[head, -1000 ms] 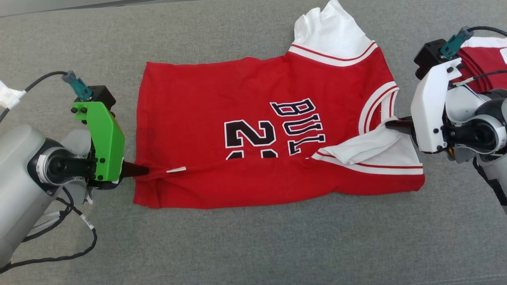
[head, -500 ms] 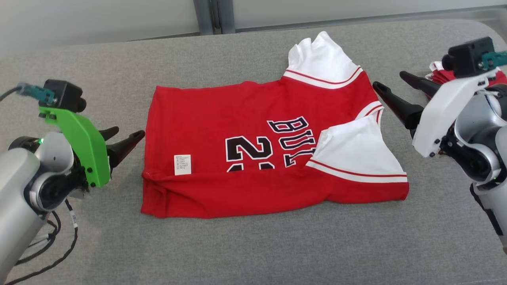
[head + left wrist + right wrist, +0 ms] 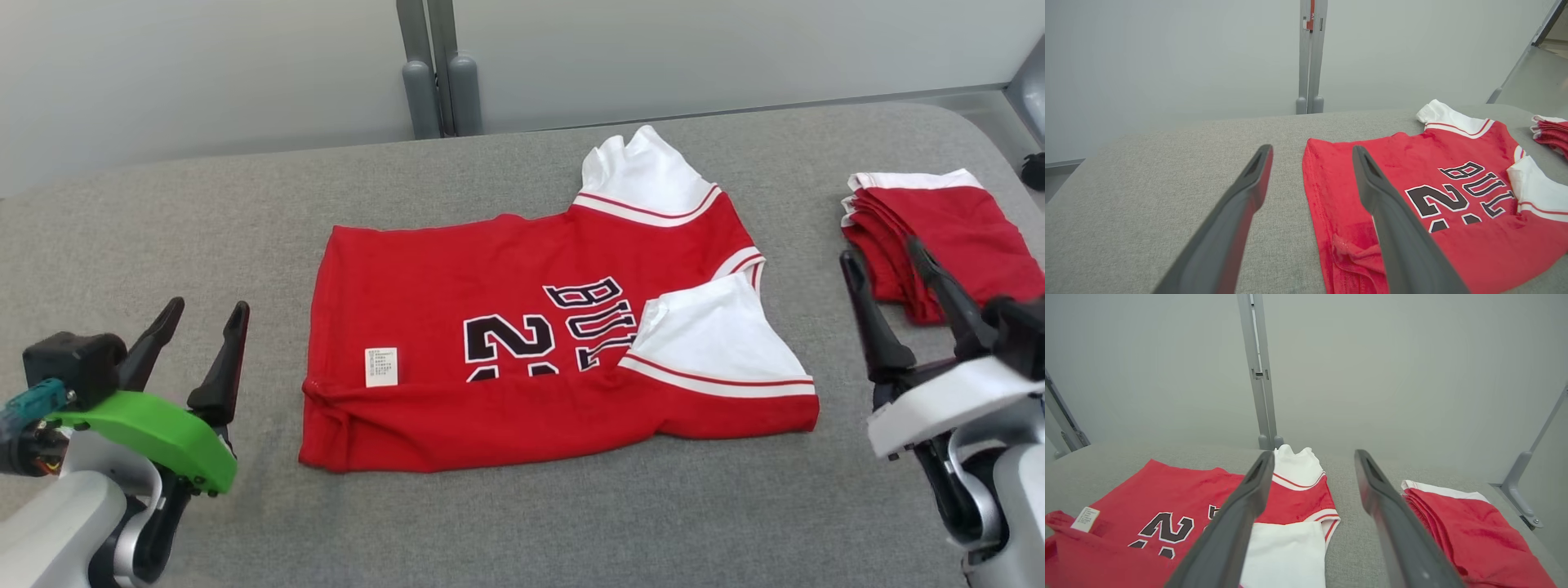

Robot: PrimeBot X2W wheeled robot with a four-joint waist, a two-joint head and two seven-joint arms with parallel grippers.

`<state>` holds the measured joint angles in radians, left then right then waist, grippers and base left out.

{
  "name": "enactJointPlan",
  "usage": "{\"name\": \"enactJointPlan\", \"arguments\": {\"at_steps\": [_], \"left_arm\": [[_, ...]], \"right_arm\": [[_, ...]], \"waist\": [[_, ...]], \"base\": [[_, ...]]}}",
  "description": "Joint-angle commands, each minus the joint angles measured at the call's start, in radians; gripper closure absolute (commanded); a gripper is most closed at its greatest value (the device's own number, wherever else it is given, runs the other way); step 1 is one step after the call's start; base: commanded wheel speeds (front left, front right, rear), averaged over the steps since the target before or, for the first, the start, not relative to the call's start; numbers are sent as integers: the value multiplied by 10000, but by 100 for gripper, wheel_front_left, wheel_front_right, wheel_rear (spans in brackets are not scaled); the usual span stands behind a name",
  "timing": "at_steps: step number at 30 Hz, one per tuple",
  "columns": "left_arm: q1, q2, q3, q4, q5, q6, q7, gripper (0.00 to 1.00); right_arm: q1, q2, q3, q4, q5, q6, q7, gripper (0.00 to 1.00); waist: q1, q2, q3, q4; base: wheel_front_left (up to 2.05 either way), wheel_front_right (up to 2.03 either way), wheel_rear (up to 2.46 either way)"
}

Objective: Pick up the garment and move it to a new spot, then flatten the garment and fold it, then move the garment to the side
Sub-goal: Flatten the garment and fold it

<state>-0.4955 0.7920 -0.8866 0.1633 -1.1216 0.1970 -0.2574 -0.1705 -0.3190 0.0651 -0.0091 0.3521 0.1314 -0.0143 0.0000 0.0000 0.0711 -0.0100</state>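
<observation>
- Worktop point(image 3: 571, 523): grey fabric-covered with a rounded corner. A pale wall point(image 3: 204, 73) stands behind it, and a grey double post point(image 3: 433, 73) rises at the far edge.
- Stack of folded red garments point(image 3: 947, 237): white-edged, on the worktop at the robot's right, apart from the garment point(image 3: 457, 278).
- Left hand point(image 3: 208, 306): fingers spread wide and empty, raised beside the garment's hem end without touching it.
- Right hand point(image 3: 882, 251): fingers wide and empty, off the sleeve end. In the head view it crosses in front of the stack.
- Left wrist view: a bunched fold at the near hem corner point(image 3: 1355, 253), partly behind one finger, and a red mark point(image 3: 1311, 14) high on the post.
- Right wrist view: a slanted metal rail with bracket point(image 3: 1521, 490) at one side, a second rail point(image 3: 1063, 420) at the other, and the stack's layered edges.
- Garment: red jersey-style T-shirt lying mid-worktop, hem toward the robot's left and sleeves toward its right.
  - Near long edge is folded over the front, cutting off the black, white-outlined number point(image 3: 506, 339) and lettering point(image 3: 600, 318), which reads "BUL".
  - White tag point(image 3: 380, 367) sits by the fold near the hem.
  - Far white sleeve point(image 3: 641, 171) is rumpled and points toward the wall.
  - Near sleeve point(image 3: 718, 339) is laid back over the chest, with red-and-white striped trim.
</observation>
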Motion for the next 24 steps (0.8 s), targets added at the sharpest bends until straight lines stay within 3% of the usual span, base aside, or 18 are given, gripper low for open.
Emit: {"name": "enactJointPlan", "arguments": {"at_steps": [1,4,7,10,14,24], "left_arm": [[357,-200,622,-294,313,327,-82,0],[1526,-731,1930,-1029,1635,939,-69,0],[2659,-1274,2813,-1427,2611,1104,-71,0],[3524,-1723,3057,-1141,3063,816,-74,0],[3799,-2042,2694,-50,3150,212,30,0],[2343,-2766,1817,2487,3266,-1145,802,0]], "right_arm": [[406,280,-229,48,-43,-11,-281,0],[989,634,-457,334,-248,-9,-573,0],[1338,883,-529,789,-278,-11,-736,0],[1402,967,-397,1434,-188,-9,-743,0],[982,832,-185,2479,-47,-8,-625,0],[-343,712,692,5110,900,-11,-113,0]], "waist": [[0,0,-40,-14],[0,0,-42,-2],[0,0,-34,-26],[0,0,24,-38],[0,0,167,-33],[0,0,586,34]], "base": [[0,0,0],[0,0,0],[0,0,0],[0,0,0],[0,0,0],[0,0,0]]}}
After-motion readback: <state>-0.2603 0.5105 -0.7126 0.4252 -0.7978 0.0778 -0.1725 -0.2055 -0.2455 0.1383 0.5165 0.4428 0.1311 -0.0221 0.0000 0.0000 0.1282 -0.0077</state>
